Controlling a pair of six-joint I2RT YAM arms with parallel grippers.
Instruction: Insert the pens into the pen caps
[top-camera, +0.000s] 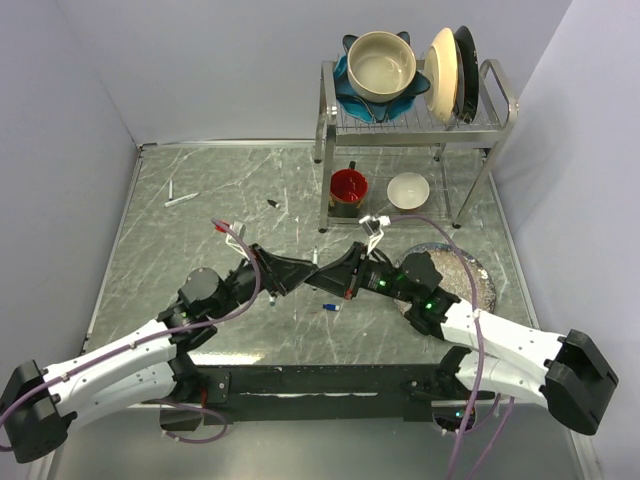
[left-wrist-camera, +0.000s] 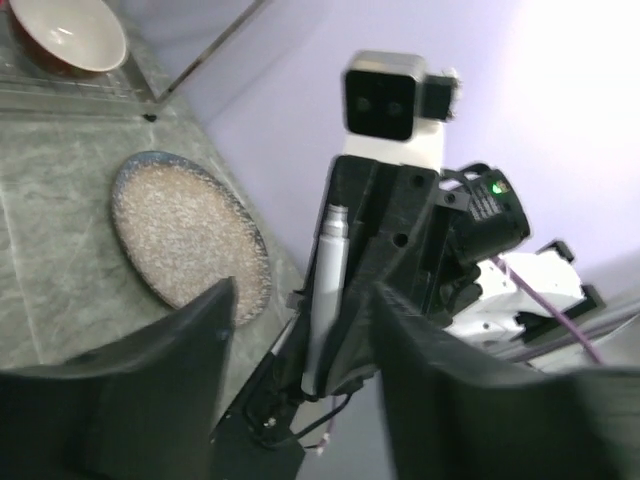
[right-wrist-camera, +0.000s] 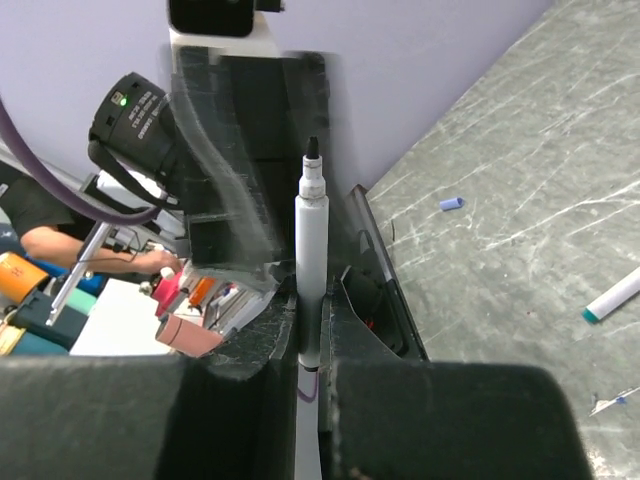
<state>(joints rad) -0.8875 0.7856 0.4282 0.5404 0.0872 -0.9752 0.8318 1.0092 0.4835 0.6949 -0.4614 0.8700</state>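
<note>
My right gripper (top-camera: 338, 272) (right-wrist-camera: 312, 315) is shut on a white-grey pen (right-wrist-camera: 310, 250), which is held between its fingers with its bare black tip (right-wrist-camera: 312, 150) pointing to the back of the table. The same pen shows in the left wrist view (left-wrist-camera: 328, 290). My left gripper (top-camera: 296, 268) (left-wrist-camera: 305, 295) faces it with its jaws wide apart and nothing in them. A blue cap (top-camera: 329, 307) lies on the table just below the two grippers. A blue cap (right-wrist-camera: 451, 203) and a second pen (right-wrist-camera: 612, 297) with a teal end show in the right wrist view. Another pen (top-camera: 182, 199) and a black cap (top-camera: 272, 204) lie far left.
A metal dish rack (top-camera: 330, 130) stands at the back right, carrying a bowl and plates, with a red cup (top-camera: 348, 187) and a white bowl (top-camera: 408, 190) beneath it. A speckled plate (top-camera: 480, 275) (left-wrist-camera: 185, 235) lies under the right arm.
</note>
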